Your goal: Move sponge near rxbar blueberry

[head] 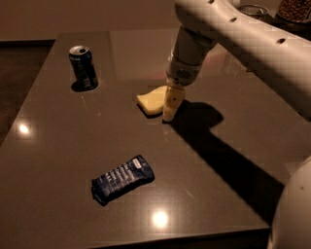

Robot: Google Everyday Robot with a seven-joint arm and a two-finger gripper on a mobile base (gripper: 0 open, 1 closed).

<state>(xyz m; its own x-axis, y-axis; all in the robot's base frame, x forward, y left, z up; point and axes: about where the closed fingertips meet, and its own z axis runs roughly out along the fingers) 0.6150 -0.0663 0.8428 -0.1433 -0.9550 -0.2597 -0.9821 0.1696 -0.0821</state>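
The pale yellow sponge (151, 101) lies on the dark table (58, 146), a little behind its middle. My gripper (170, 108) hangs down from the white arm (233, 34) with its tip at the table surface. It stands against the sponge's right end and covers that end. The rxbar blueberry (122, 179), in a dark blue wrapper with white text, lies flat near the front of the table. It is well apart from the sponge, to the front and slightly left.
An upright blue soda can (82, 67) stands at the back left of the table. A bowl (252, 9) and another container (293, 9) sit at the back right. The table's front edge (184, 236) runs along the bottom.
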